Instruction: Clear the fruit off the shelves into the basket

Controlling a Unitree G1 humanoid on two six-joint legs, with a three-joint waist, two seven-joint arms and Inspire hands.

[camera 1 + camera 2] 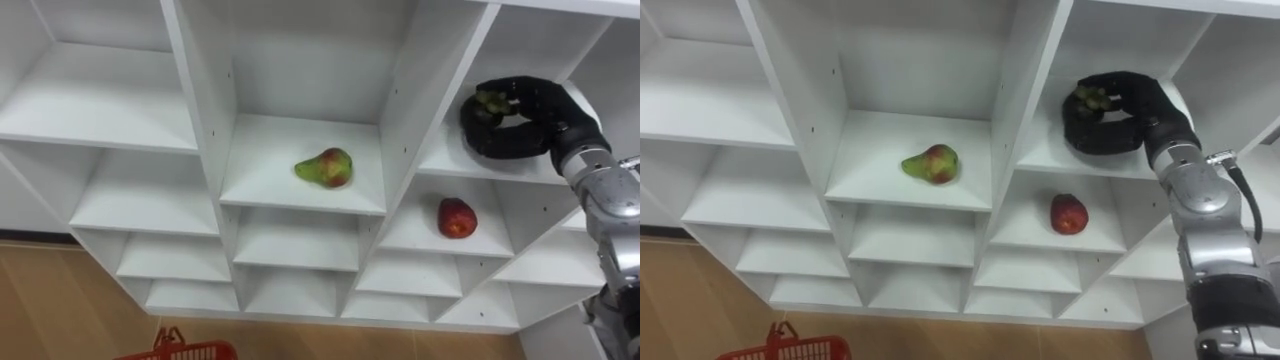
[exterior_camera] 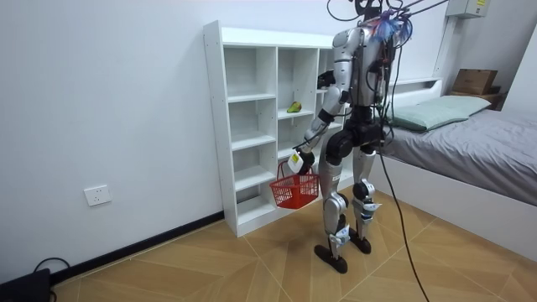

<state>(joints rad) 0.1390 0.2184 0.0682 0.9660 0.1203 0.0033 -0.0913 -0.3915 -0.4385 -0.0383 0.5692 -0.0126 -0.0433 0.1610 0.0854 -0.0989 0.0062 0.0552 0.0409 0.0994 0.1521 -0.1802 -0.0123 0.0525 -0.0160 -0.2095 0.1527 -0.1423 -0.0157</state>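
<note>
My right hand reaches into the upper right compartment of the white closet. Its dark fingers are curled round a small dark fruit with a green leafy cap that looks like a mangosteen. A green-and-red pear lies on the middle shelf. One compartment lower on the right sits a red apple, below my right hand. In the room view my left hand hangs low at my side, shut on the handle of a red basket. The basket's rim shows at the bottom edge of the left eye view.
I stand facing the closet, close to its right half. A bed lies behind me on the room view's right, with a cardboard box at its head. The other compartments hold nothing. The floor is wooden.
</note>
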